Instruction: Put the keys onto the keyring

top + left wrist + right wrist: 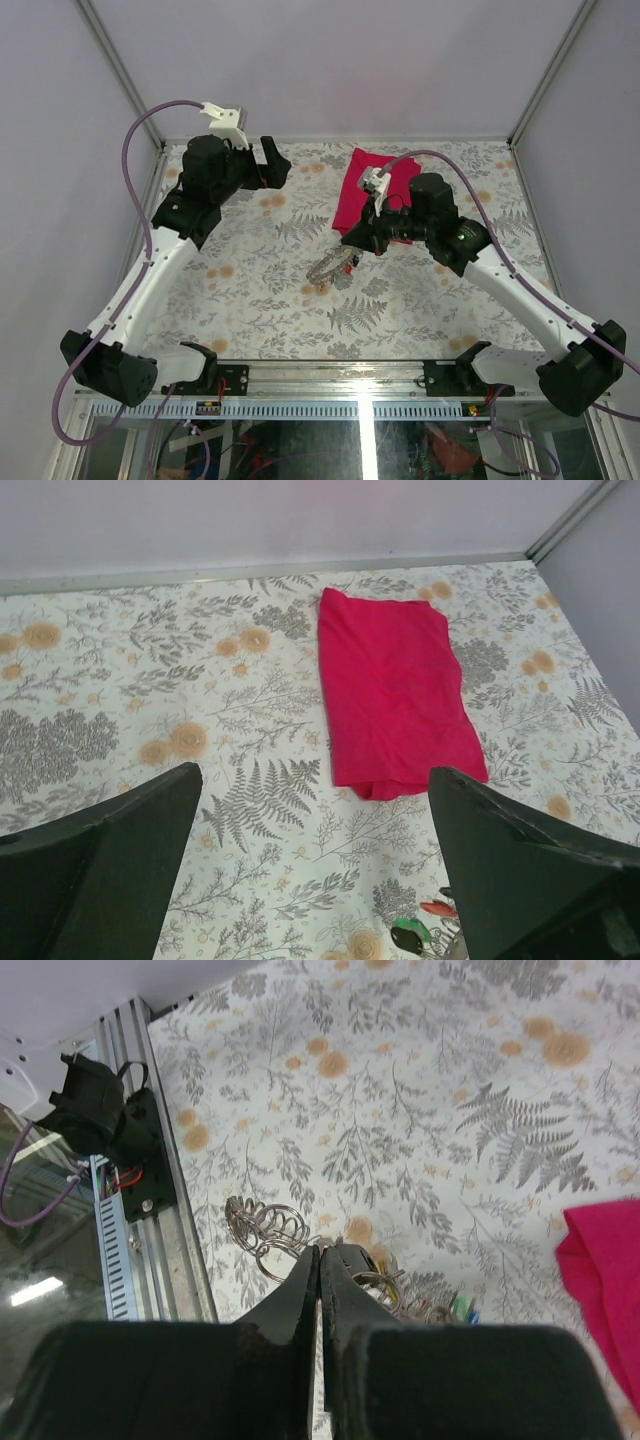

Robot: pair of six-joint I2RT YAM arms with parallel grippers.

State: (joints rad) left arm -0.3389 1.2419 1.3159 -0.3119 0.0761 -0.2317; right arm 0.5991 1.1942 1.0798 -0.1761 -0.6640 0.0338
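Note:
The keyring (262,1228) is a bundle of grey wire loops held above the fern-patterned table (250,290), seen from above as a grey ring (322,270). My right gripper (320,1252) is shut, and the ring's wire runs in between its tips. Several keys (462,1306) with green and blue heads lie just right of those tips, partly hidden by the fingers. My left gripper (315,865) hangs wide open above the table at the far left (268,160), holding nothing. Green, black and red keys (412,932) show by its right finger (530,870).
A folded red cloth (372,188) lies at the back centre, just behind the right gripper (350,248). A metal rail (330,375) runs along the table's near edge. White enclosure walls stand at the back and on both sides.

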